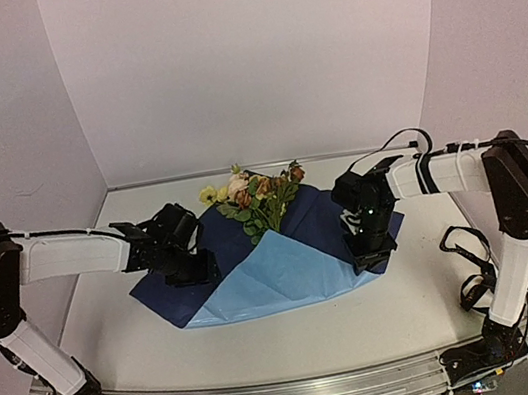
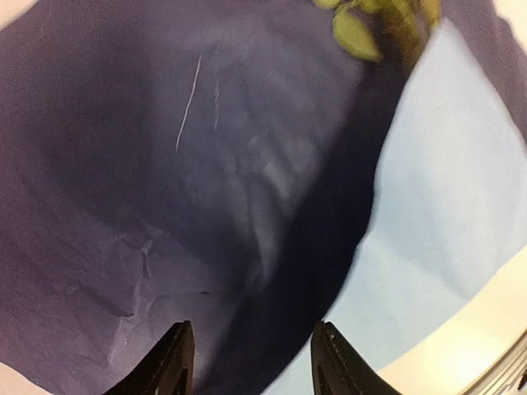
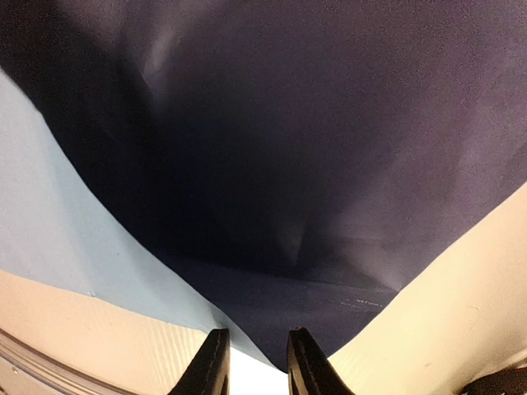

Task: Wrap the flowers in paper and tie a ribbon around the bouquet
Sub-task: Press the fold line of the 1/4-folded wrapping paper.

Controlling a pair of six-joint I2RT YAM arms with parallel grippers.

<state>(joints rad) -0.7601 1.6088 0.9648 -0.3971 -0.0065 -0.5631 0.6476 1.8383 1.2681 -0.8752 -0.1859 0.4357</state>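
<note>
The paper [image 1: 276, 271] lies spread flat on the white table [image 1: 269, 349], in the middle between the two arms. Its dark-blue reverse faces up on the left and right. A light-blue flap [image 1: 272, 275] is folded up from the near edge into a broad triangle whose tip points to the far side.

The flowers [image 1: 256, 197] lie on the far middle of the sheet. The yellow, pale pink and rust blooms fan out past the paper's far edge. The green leaves and stems point towards the near side and run in under the tip of the light-blue flap.

The left gripper [image 1: 195, 268] hangs low over the dark-blue left part of the sheet, just left of the flap. In the left wrist view its fingers [image 2: 174, 362] stand well apart, about half open, with creased dark-blue paper and the edge of the light-blue flap showing between them. They grasp nothing.

The right gripper [image 1: 370, 253] is down at the near right corner of the paper. In the right wrist view its fingers [image 3: 303, 362] are close together with a narrow gap left, through which the table shows. The tip of the dark-blue corner reaches just to that gap. Whether the fingers touch the paper I cannot tell.
</note>
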